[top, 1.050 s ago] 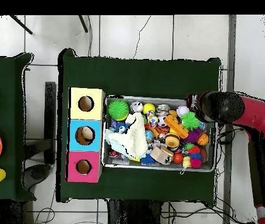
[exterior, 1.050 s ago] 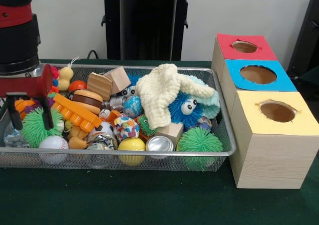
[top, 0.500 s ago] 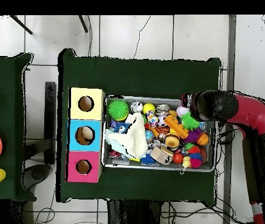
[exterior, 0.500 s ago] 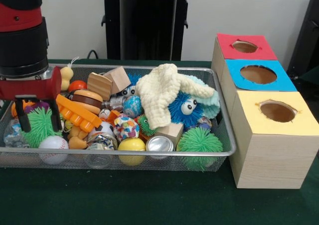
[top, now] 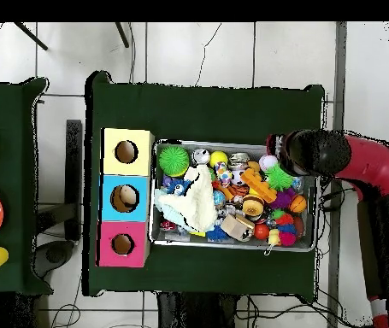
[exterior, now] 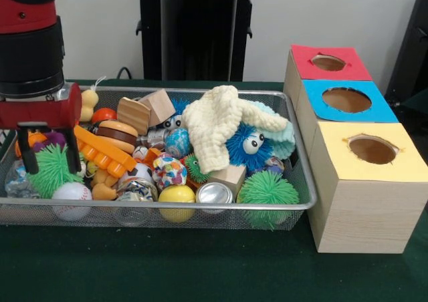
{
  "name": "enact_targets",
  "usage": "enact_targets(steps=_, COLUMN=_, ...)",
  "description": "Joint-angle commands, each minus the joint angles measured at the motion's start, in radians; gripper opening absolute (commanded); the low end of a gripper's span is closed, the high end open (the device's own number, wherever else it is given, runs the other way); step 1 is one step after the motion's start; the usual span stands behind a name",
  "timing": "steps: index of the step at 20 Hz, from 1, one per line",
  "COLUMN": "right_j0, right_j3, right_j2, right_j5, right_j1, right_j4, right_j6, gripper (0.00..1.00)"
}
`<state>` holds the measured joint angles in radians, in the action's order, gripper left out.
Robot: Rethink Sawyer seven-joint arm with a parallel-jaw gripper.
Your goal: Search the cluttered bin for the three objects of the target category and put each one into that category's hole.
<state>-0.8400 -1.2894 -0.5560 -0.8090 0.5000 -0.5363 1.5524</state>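
My gripper (exterior: 51, 159) hangs open at the left end of the wire mesh bin (exterior: 167, 212). Its two black fingers (exterior: 28, 158) straddle a green spiky ball (exterior: 51, 174) lying among the toys; whether they touch it I cannot tell. A second green spiky ball (exterior: 267, 190) lies at the bin's front right corner. Three boxes with round holes stand to the right of the bin: red (exterior: 329, 63), blue (exterior: 346, 100) and yellow (exterior: 372, 149). From overhead, the arm (top: 317, 152) covers the bin's corner beside the green spiky ball (top: 278, 177).
The bin is packed: a white baseball (exterior: 71, 194), a yellow ball (exterior: 176, 195), an orange ridged toy (exterior: 103, 152), a toy burger (exterior: 117, 135), wooden blocks (exterior: 157, 105), a cream cloth (exterior: 217, 125) over a blue fuzzy toy (exterior: 249, 143), a metal can (exterior: 215, 194).
The gripper has shifted a little to the right over the green spiky ball and stayed open. The toys in the bin have not moved.
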Motion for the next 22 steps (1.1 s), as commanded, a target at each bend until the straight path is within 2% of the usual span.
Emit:
enact_targets(steps=1, right_j0=0.009, right_j3=-0.010, right_j2=-0.043, right_j5=-0.125, right_j1=0.027, right_j4=-0.031, right_j6=-0.279, gripper=1.00)
enact_targets(steps=7, right_j0=0.008, right_j3=-0.025, right_j2=-0.042, right_j5=-0.125, right_j1=0.040, right_j4=-0.033, right_j6=-0.285, gripper=1.00)
enact_targets(steps=22, right_j0=-0.027, right_j3=-0.139, right_j2=-0.024, right_j5=-0.074, right_j1=0.072, right_j4=-0.047, right_j6=-0.269, gripper=1.00)
